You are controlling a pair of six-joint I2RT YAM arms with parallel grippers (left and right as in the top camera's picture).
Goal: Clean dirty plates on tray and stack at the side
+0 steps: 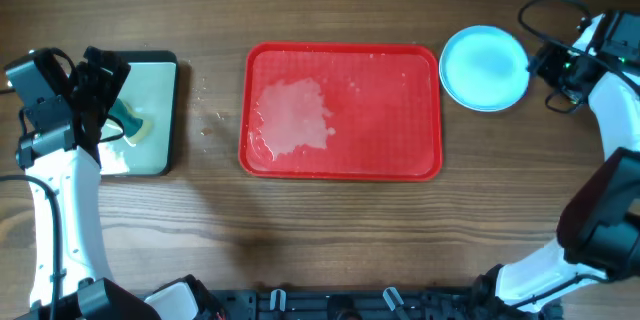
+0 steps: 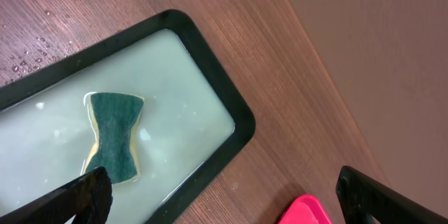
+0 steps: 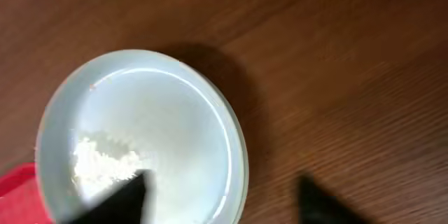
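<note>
Left pincer [image 2: 224, 189] wide, right pincer [image 3: 222, 185] wide, glossy round plates [image 1: 484, 68], wet red plastic tray [image 1: 390, 120]

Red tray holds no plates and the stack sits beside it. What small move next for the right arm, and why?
Probably lift the right gripper straight up, away from the stack. Its fingers stand open above the rim of the top plate, that plate lies flat beside the red tray, and the tray holds only wet smears.
</note>
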